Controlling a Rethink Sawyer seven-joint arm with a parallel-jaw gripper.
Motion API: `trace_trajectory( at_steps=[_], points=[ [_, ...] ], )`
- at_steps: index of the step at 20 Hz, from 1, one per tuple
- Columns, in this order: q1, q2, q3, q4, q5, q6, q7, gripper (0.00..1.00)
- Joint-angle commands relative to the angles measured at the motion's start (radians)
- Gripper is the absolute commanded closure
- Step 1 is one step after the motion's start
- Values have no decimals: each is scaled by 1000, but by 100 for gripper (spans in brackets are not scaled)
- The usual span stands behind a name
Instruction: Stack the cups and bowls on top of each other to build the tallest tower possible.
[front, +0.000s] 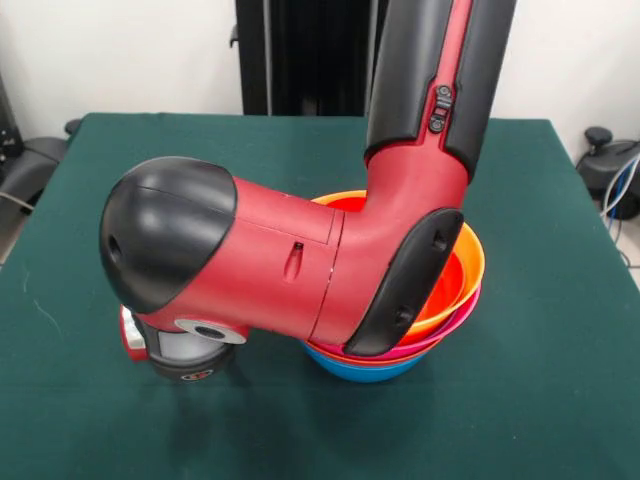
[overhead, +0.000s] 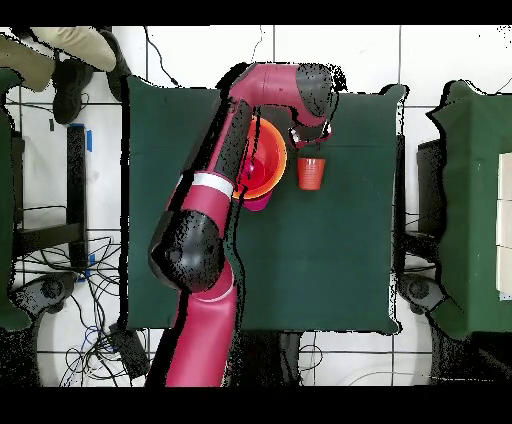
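Overhead, left to right: nested glossy plastic bowls, yellow-orange uppermost, form the tower's base on the green table; just beside, gripper over ribbed orange tumbler, grasp unclear; cup not yet stacked.

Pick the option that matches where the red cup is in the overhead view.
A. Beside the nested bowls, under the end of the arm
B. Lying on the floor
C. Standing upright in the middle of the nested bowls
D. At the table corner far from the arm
A: the red cup sits off to the side of the stack of nested bowls, directly under the arm's end, not inside the stack.
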Motion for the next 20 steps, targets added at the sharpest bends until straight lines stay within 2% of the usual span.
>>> trace_trajectory(
  at_steps=[1, 4, 13, 17, 20],
  points=[
    [-25, 31, 99, -102, -25, 3, -285, 0],
    [-31, 64, 116, -81, -24, 39, -261, 0],
    [31, 141, 215, 96, -2, 174, -190, 0],
    [54, 174, 203, 152, -39, 207, -139, 0],
    [50, 187, 184, 152, -61, 187, -102, 0]
  ],
)
